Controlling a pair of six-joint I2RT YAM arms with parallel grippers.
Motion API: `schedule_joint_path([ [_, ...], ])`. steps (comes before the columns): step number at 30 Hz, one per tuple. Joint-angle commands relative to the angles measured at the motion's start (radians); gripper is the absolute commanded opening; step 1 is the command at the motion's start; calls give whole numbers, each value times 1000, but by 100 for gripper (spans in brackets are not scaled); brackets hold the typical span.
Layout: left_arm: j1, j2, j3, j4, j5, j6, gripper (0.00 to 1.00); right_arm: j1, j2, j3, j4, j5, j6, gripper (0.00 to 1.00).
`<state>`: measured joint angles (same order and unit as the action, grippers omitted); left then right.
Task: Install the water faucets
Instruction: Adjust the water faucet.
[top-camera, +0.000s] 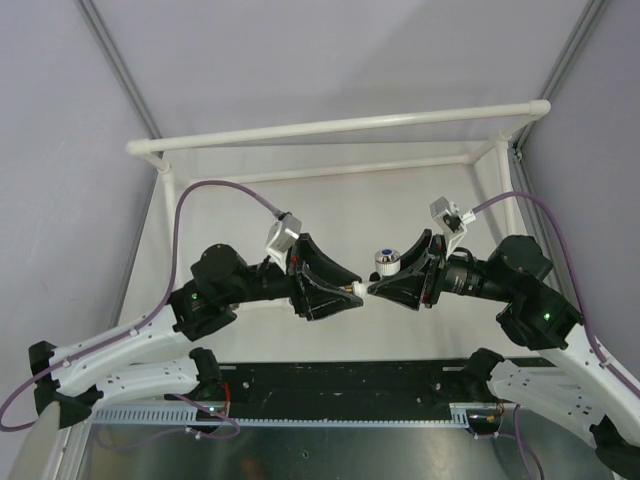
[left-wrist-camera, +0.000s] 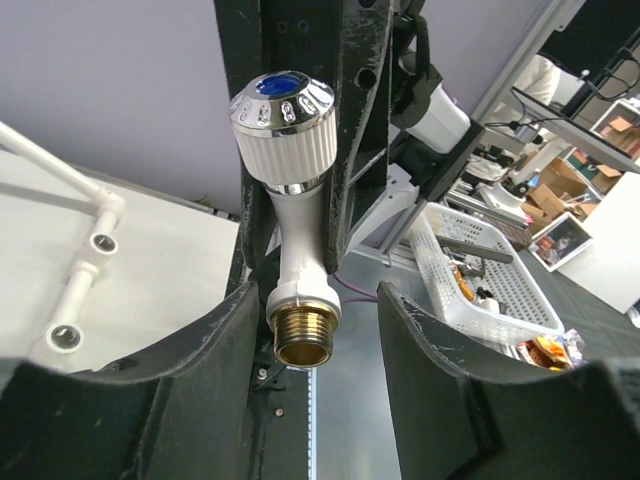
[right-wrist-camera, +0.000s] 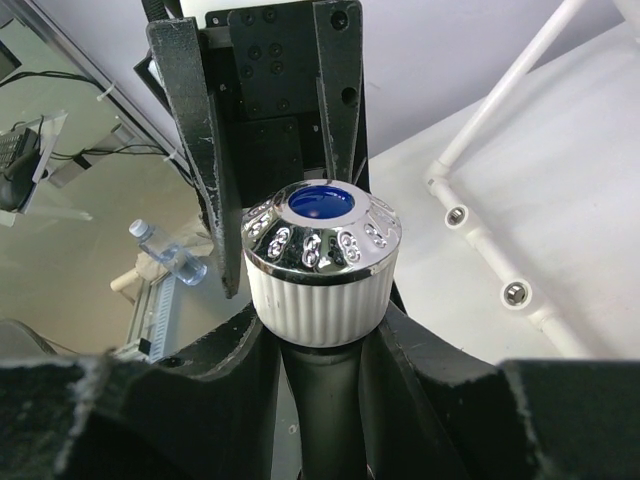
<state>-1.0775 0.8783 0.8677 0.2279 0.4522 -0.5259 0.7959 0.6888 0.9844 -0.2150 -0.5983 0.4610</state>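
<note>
Right hand (right-wrist-camera: 320, 345) clamps the one water faucet (left-wrist-camera: 298, 240); left hand (left-wrist-camera: 318, 310) stands parted around its brass end (left-wrist-camera: 303, 335).

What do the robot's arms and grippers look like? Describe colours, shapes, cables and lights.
Both arms have white lower links and black upper joints. A purple cable runs to a white camera on each wrist. The left gripper and right gripper have black, wedge-shaped fingers with rough inner faces.
</note>
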Motion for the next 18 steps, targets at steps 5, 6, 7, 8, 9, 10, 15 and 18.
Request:
schedule_joint_path([
  [5,-13,-7,76,-100,-49,84,50,-7,-11,43,25,2,-10,0],
  [6,-14,-5,77,-103,-48,85,50,-7,-11,43,27,2,-10,0],
  [7,-16,-5,79,-105,-47,86,49,-6,-11,43,25,2,-9,0],
  [8,-17,-4,80,-106,-45,87,47,-6,-11,43,27,1,-9,0],
  [9,-18,-2,82,-108,-43,90,46,-7,-11,43,25,0,-9,0],
  [10,-19,-2,82,-111,-41,91,45,-7,-11,43,25,0,-9,0],
  [15,-23,1,88,-132,-34,102,51,-8,-11,44,28,-3,-8,0],
  [18,-26,2,91,-142,-39,109,52,-9,-8,43,31,-10,-4,0],
])
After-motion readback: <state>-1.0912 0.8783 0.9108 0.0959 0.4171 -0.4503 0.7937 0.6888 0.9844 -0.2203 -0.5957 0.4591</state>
